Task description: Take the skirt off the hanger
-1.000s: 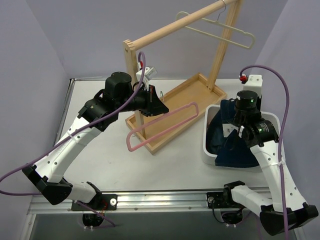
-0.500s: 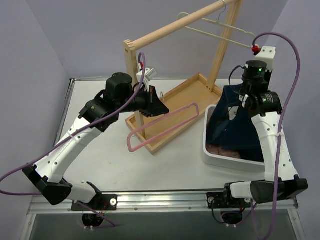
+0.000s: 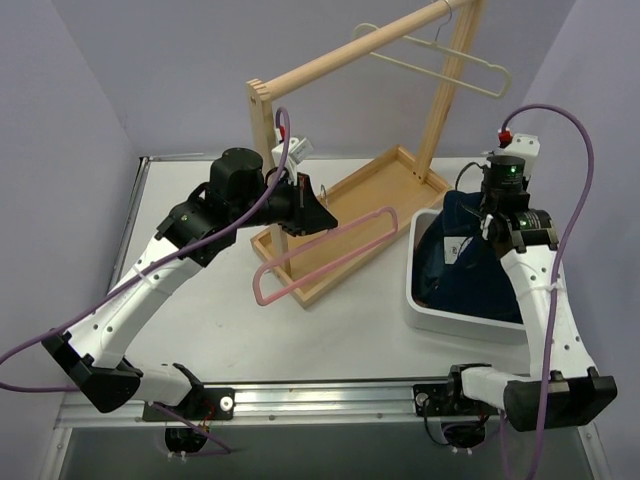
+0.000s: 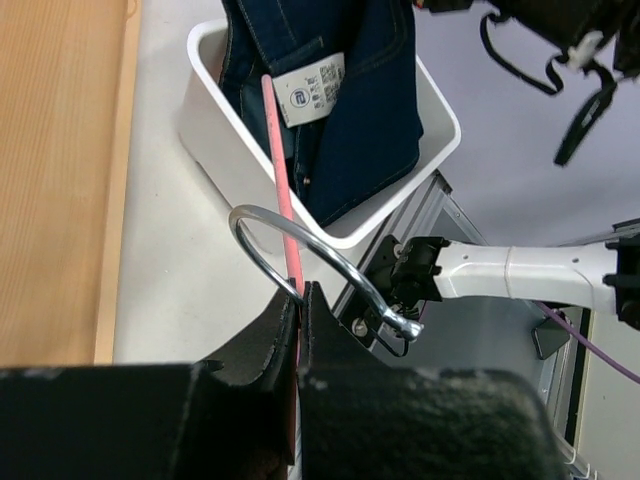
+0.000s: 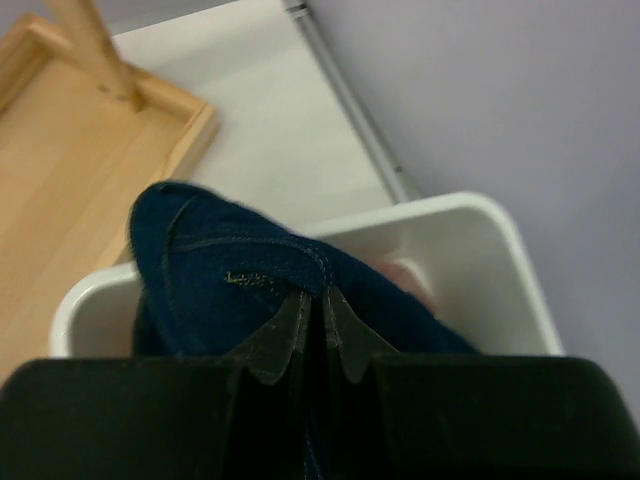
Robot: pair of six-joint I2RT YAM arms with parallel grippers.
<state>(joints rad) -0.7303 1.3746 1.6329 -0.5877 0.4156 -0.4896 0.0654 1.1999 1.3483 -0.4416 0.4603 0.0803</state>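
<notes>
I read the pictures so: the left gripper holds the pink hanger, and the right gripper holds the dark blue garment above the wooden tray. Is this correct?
Not quite. The right gripper holds the dark blue garment above the white bin, not above the wooden tray; the top view shows this. The left gripper does hold the pink hanger.

The white table point(image 3: 340, 340) bears a wooden rack base point(image 3: 380, 195) and a white bin point(image 3: 450, 318).

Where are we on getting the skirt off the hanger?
Done: the cream hanger hangs bare on the rack. In hand: right gripper pinches the denim garment over the white bin; left gripper grips a bare pink hanger. Left: skirt not clearly visible, so unconfirmed.
</notes>
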